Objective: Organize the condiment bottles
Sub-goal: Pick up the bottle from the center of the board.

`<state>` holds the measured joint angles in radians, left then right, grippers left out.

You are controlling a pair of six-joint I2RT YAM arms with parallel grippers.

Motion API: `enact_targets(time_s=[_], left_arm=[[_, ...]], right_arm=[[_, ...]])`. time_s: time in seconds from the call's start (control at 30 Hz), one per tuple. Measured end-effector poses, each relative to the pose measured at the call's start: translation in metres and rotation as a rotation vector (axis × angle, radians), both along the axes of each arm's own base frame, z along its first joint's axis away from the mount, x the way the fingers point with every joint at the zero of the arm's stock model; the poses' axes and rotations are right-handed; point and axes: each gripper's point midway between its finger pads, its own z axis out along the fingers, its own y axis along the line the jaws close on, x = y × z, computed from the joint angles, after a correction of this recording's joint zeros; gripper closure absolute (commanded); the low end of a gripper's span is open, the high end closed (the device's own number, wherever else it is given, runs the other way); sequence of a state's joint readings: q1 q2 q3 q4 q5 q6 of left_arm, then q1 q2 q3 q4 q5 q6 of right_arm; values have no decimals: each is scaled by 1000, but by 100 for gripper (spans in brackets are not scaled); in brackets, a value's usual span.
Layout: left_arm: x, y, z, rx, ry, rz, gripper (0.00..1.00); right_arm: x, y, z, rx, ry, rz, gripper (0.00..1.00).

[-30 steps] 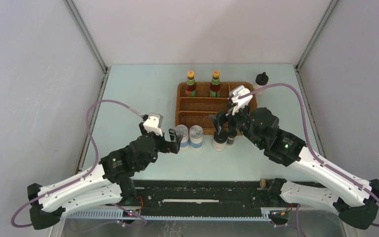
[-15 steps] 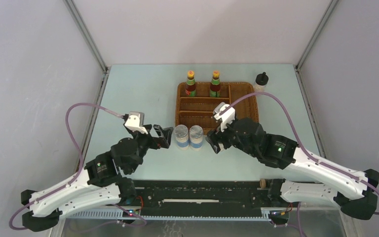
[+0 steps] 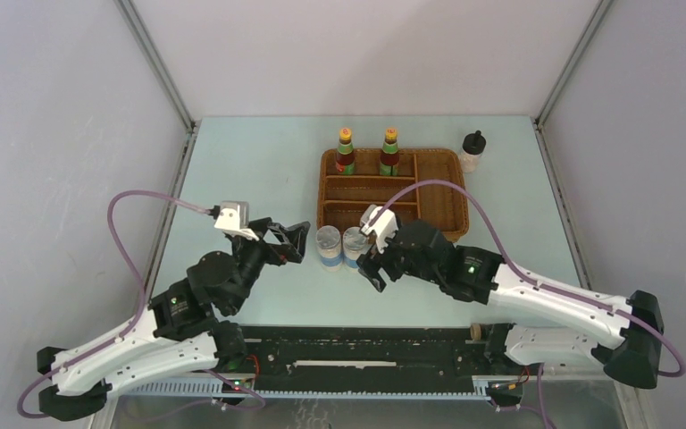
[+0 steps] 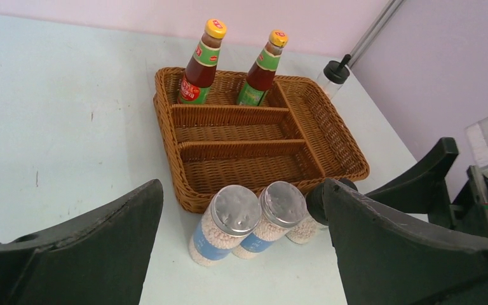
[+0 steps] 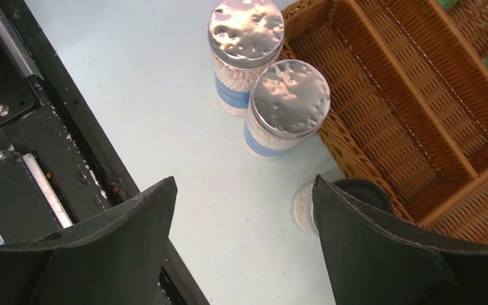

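Between the fingers of the left gripper (image 3: 296, 243) we see nothing: they are spread wide and empty, hanging just left of the left shaker (image 3: 328, 248). Over to the right gripper (image 3: 368, 272), it is also well parted and clasps nothing. Its own camera catches a black-capped shaker of white beads (image 5: 363, 190) mostly hidden behind one finger, only the cap and a sliver of base peeking out; whether they touch, we cannot tell. The right shaker (image 3: 355, 246) stands beside its silver-topped twin on the table (image 3: 250, 179), just before the wicker tray (image 3: 325, 192). Two yellow-capped sauce bottles (image 3: 346, 152) stand upright in its far compartment. A black-capped bottle (image 3: 472, 150) stands off the tray's far right corner.
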<state>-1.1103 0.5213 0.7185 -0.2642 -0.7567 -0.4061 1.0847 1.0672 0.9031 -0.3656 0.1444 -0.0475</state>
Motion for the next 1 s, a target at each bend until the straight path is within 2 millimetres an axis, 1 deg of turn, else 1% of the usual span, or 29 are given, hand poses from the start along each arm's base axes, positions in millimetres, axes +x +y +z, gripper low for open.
enact_targets(time_s=[0.17, 0.4, 0.5, 0.63, 0.83, 0.9, 0.93, 1.0], left_arm=[[1, 0, 1, 3, -22, -2, 0], [2, -1, -1, 12, -42, -3, 0], [2, -2, -2, 18, -46, -6, 0], [3, -2, 2, 6, -58, -7, 0], [3, -3, 6, 0, -72, -10, 0], [3, -3, 6, 3, -74, -10, 0], [3, -3, 6, 4, -74, -10, 0], [3, -3, 6, 8, -76, -10, 0]], right_arm=[[12, 13, -9, 17, 10, 29, 12], [30, 26, -14, 52, 9, 51, 12], [37, 29, -15, 61, 7, 55, 11], [48, 29, -17, 73, 6, 46, 11], [59, 29, -18, 90, 5, 36, 10], [62, 29, -19, 95, 8, 38, 6], [62, 30, -19, 97, 11, 40, 1], [64, 29, -21, 99, 19, 42, 0]])
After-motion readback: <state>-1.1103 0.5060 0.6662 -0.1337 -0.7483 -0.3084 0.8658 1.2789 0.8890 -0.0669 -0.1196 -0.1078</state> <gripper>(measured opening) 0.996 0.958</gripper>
